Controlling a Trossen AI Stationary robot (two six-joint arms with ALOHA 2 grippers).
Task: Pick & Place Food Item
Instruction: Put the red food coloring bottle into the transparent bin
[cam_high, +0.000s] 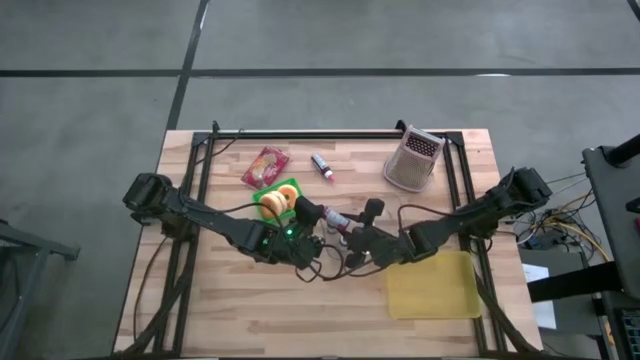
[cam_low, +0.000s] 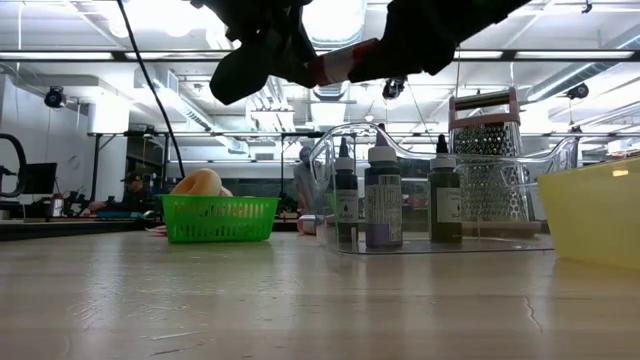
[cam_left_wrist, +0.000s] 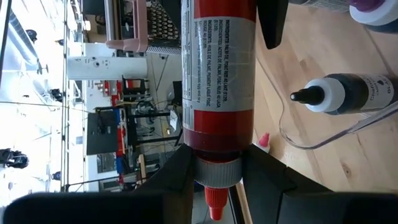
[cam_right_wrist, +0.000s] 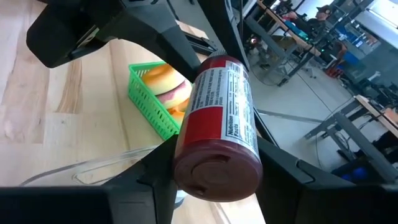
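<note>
Red bottle (cam_right_wrist: 217, 124) held aloft between two hands, over the middle of the wooden counter (cam_high: 220, 300).

Left hand (cam_left_wrist: 214, 177) pinching the cap end; right hand (cam_right_wrist: 211, 168) bracketing the flat base, fingers on either side, grip impossible to confirm. Both dark arms reaching inward, meeting above a clear plastic tray (cam_low: 330, 160) of dark dropper bottles (cam_low: 383, 200). Smooth cylinder, white printed label. Green mesh basket (cam_low: 220, 220) nearby.

Glossy plastic red bottle (cam_right_wrist: 217, 134), matt wooden table (cam_high: 250, 310), metal grater (cam_high: 413, 160).
</note>
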